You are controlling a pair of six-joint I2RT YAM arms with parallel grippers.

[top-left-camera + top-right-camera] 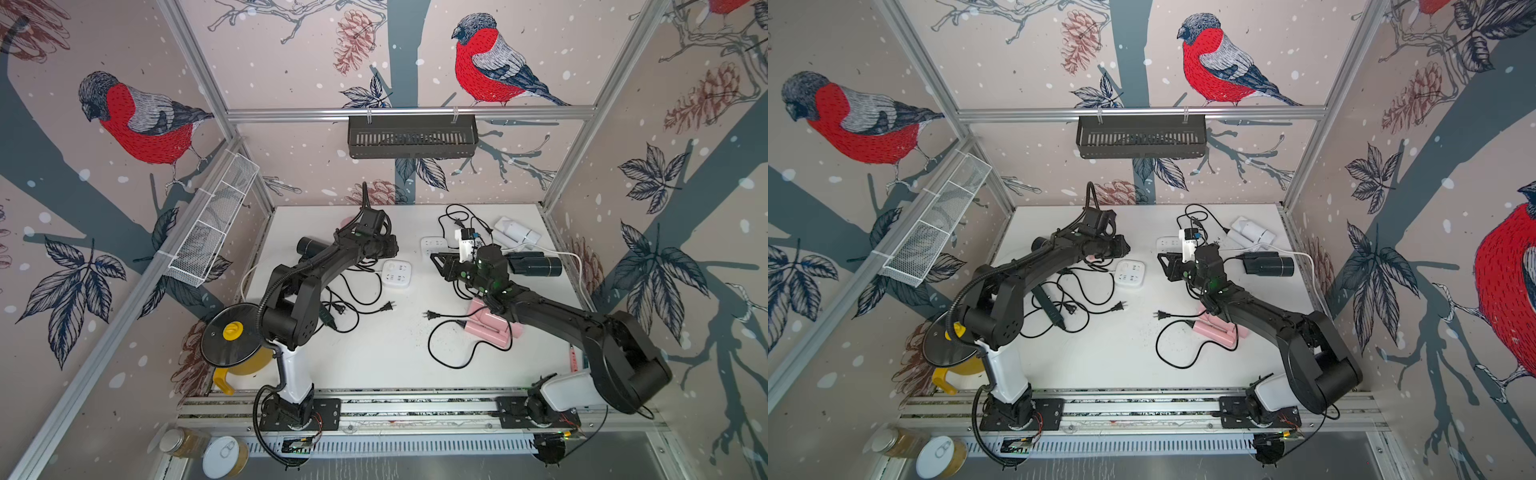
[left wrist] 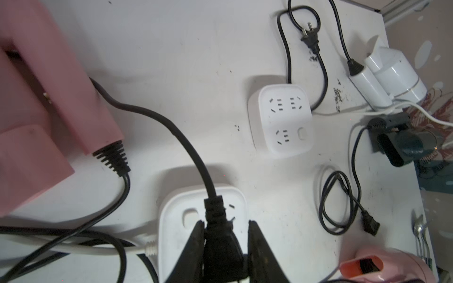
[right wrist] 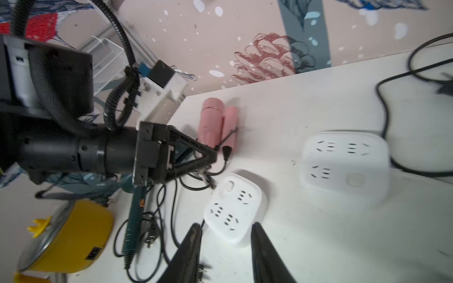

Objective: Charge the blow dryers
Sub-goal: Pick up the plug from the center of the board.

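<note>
Left gripper (image 2: 226, 227): jaws drawn close and clamped on a black plug (image 2: 220, 247), held over the face of a white power strip (image 2: 171, 232), right beside a pair of socket slots. Seating of the prongs: impossible to tell. From that plug, a thick black cord leading off past a pink dryer (image 2: 36, 122), folded and lying just beside the strip, toward the far edge of the table (image 1: 374, 365), left of its middle.

Right gripper (image 3: 225, 227): jaws apart, nothing between them, pointed at the same strip from the right and clear of it. Just beyond, nearer the far edge, a second power strip (image 3: 343, 166).

Farther out:
- A second pink dryer (image 1: 488, 328), partly under the right forearm, in the right half of the table.
- A black dryer (image 1: 538, 266) on its side near the right edge.
- A white dryer (image 1: 517, 230) in the far right corner.
- A second black dryer (image 1: 309, 246) toward the left edge, half hidden behind the left arm.
- Two loose plugs (image 1: 388, 306) with black cords on the bare middle of the table, well apart from both strips.
</note>
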